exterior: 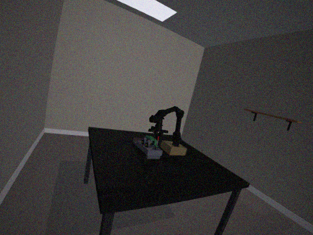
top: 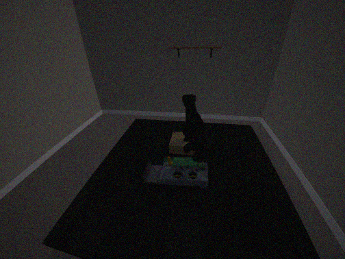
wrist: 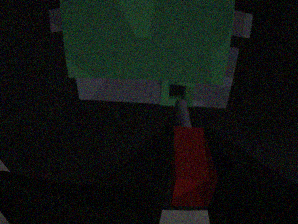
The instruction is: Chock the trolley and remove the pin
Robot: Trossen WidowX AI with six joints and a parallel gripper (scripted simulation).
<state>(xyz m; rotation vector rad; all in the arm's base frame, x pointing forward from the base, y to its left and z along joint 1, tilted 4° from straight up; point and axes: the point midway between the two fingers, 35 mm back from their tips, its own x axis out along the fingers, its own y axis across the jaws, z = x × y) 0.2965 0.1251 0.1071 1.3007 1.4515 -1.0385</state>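
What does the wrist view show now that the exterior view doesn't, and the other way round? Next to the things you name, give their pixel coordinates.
Wrist only: the stop pin's grey shank [wrist: 184, 114] and a dark square opening [wrist: 177, 90] by its tip.
Exterior only: the wall shelf [top: 198, 47] [exterior: 273, 115], ceiling light [exterior: 152, 7] and tan block [top: 178, 149] [exterior: 177, 151].
Both: the pin's red head [wrist: 190, 165] [exterior: 158, 138] and something green [wrist: 150, 55] [exterior: 152, 138] [top: 185, 161].

Robot arm bends over a small ramp on a black table

The dark arm [exterior: 178, 124] rises from beside a tan block [exterior: 174, 150] and arches toward the grey ramp [exterior: 153, 153], where a green shape [exterior: 151, 138] and a bit of red [exterior: 158, 138] show on the table [exterior: 155, 180]. A wooden rail [exterior: 273, 115] hangs on the wall at right, away from a bright ceiling panel [exterior: 152, 9].
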